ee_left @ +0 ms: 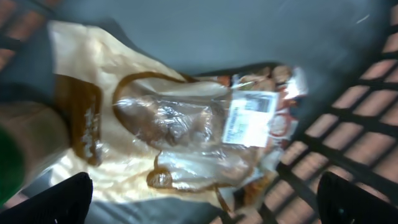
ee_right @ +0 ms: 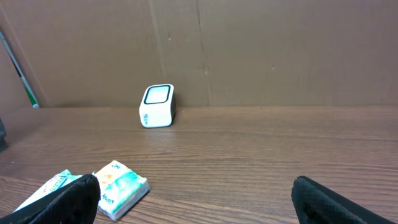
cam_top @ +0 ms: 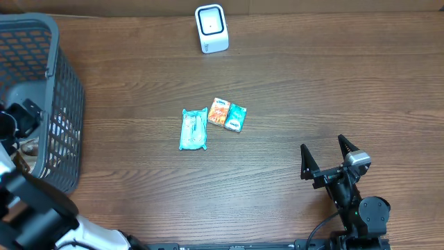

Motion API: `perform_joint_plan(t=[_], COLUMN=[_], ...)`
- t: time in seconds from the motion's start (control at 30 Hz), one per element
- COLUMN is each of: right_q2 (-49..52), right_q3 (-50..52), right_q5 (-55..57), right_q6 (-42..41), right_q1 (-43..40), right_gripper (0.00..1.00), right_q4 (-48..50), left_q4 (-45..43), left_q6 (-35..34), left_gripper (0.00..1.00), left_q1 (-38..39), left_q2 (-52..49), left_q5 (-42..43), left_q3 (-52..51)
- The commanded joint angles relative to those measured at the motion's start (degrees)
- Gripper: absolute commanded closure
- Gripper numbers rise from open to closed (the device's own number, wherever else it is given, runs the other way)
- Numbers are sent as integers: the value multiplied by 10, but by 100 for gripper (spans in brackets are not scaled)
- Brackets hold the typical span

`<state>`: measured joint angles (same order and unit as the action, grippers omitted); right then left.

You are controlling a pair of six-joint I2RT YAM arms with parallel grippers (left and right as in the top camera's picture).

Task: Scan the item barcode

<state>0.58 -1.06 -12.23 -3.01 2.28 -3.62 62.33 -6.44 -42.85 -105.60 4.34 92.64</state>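
In the left wrist view a crinkled clear and pale-yellow snack bag (ee_left: 180,143) with brown print lies on the grey floor of the basket (ee_left: 348,143). A white barcode label (ee_left: 249,118) faces up on it. My left gripper (ee_left: 202,206) hangs open just above the bag, touching nothing. The white scanner (cam_top: 211,28) stands at the table's far edge, also in the right wrist view as the scanner (ee_right: 157,106). My right gripper (cam_top: 325,154) rests open and empty near the front right, shown in its wrist view as the right gripper (ee_right: 202,205).
The grey mesh basket (cam_top: 41,42) fills the left side, with my left arm (cam_top: 21,117) reaching into it. A teal packet (cam_top: 194,129) and an orange-and-teal tissue pack (cam_top: 227,114) lie mid-table. A cardboard wall (ee_right: 249,50) backs the table.
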Motion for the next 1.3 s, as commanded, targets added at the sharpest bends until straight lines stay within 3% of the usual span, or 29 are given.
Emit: perform_joint_plan(t=[0.0, 0.17, 0.3, 1.03, 1.27], right_q2=[-4, -4, -4, -4, -4], right_q3=[6, 6, 6, 6, 6], right_q5=[-3, -3, -3, -3, -3], right_q6=[-2, -2, -2, -2, -2], right_q1=[2, 2, 2, 2, 2], right_gripper=[0, 0, 0, 0, 0], right_q4=[3, 3, 3, 3, 3], left_q4=[2, 1, -16, -10, -8], left_q6=[47, 87, 137, 139, 139], left_gripper=[2, 4, 3, 12, 30], left_q1=[1, 2, 7, 23, 25], left_q2=[-50, -89, -95, -183, -207], left_q5=[6, 14, 78, 43, 42], left_q3=[-9, -9, -18, -26, -26])
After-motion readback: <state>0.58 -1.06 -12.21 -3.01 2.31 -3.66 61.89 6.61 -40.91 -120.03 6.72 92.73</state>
